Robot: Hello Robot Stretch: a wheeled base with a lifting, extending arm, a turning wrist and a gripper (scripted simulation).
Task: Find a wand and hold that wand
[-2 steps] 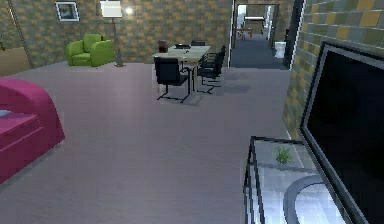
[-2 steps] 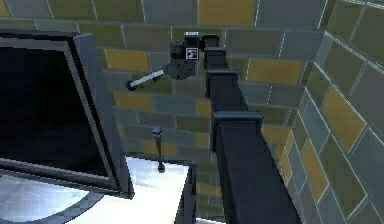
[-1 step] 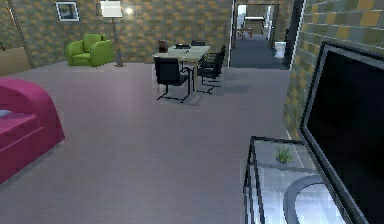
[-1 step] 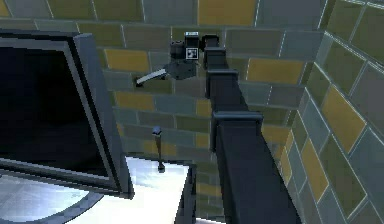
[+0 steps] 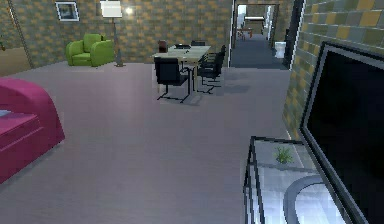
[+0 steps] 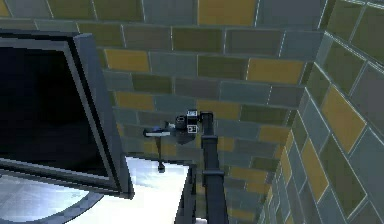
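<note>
Arm side view, and the gripper hangs before the brick wall, just right of the television. Directly beneath its fingers a thin stick runs down to the glass table. Wand or not, I cannot tell, nor whether the gripper holds anything.

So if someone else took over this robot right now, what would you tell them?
State of the gripper: it is by the glass stand next to the TV, with the brick wall behind. I cannot tell whether it holds anything.
Wand: a thin stick runs from the gripper down toward the stand. I cannot tell if it is the wand.
Done: the arm is extended at the stand.
Left: confirm the wand and get it held clear of the stand.
</note>
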